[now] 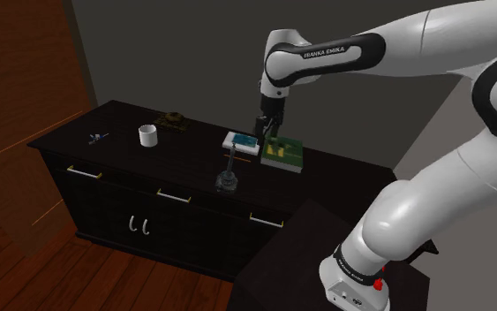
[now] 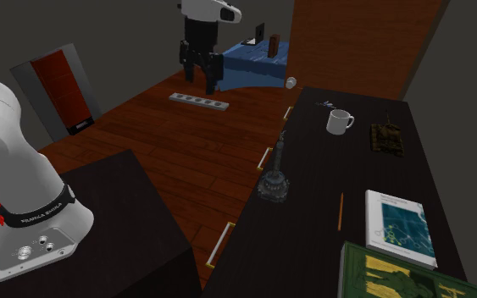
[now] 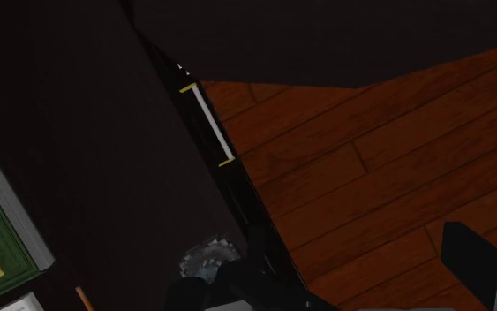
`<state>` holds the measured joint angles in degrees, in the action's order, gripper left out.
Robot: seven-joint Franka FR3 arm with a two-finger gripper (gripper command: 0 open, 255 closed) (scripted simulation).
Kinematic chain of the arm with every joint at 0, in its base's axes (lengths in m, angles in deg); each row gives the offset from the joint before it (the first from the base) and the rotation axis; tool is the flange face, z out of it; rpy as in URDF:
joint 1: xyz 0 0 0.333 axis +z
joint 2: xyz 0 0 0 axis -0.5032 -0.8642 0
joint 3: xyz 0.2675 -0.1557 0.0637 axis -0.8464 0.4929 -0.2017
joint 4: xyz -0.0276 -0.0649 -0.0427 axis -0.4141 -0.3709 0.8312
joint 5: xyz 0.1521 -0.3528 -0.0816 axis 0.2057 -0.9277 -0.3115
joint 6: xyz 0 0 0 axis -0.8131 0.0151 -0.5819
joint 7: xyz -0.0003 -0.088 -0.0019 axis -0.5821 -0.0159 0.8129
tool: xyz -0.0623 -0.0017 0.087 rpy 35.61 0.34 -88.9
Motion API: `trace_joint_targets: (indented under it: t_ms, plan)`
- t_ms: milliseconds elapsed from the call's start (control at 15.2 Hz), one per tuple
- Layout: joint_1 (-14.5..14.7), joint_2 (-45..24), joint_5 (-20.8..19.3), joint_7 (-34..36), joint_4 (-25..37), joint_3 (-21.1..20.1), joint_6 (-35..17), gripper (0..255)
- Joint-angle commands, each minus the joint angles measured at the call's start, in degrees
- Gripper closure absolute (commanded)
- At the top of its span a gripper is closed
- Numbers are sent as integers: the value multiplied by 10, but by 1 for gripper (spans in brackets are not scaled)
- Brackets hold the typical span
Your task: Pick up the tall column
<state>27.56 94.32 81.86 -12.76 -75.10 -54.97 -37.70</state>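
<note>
- While the tall column (image 1: 226,170) stands untouched on the desk (image 1: 123,128), I hold nothing.
- Shoulder view: gripper (image 1: 265,131) hovers at its one o'clock, fingers (image 3: 476,261) spread; grasp remains.

The column (image 1: 227,175) is grey, the mug (image 1: 147,135) white, the sideboard (image 1: 123,147) near-black, the floor (image 1: 79,274) reddish-brown planks

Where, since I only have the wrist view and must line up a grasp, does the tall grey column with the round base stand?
Observer: The tall grey column stands upright at the front edge of the dark cabinet.
Operator: Gripper near it?
Observer: The black gripper hangs apart, up-right of it in the shoulder view.
Operator: Neighbours?
Observer: A white mug stands farther along the top.
</note>
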Motion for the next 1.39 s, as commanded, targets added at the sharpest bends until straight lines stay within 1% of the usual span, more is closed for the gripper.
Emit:
trace_joint_targets:
  t_ms: [0, 396, 726, 1056, 1320]
  plan:
    - [-4, -44, 5, -15, 27, 10, -15, 0]
    - [-16, -180, 31, -55, 122, 30, -49, 0]
    - [-31, -295, 59, -87, 223, 37, -56, 0]
    - [-52, -415, 85, -111, 348, 36, -42, 0]
    - [-72, -519, 103, -122, 473, 32, -15, 0]
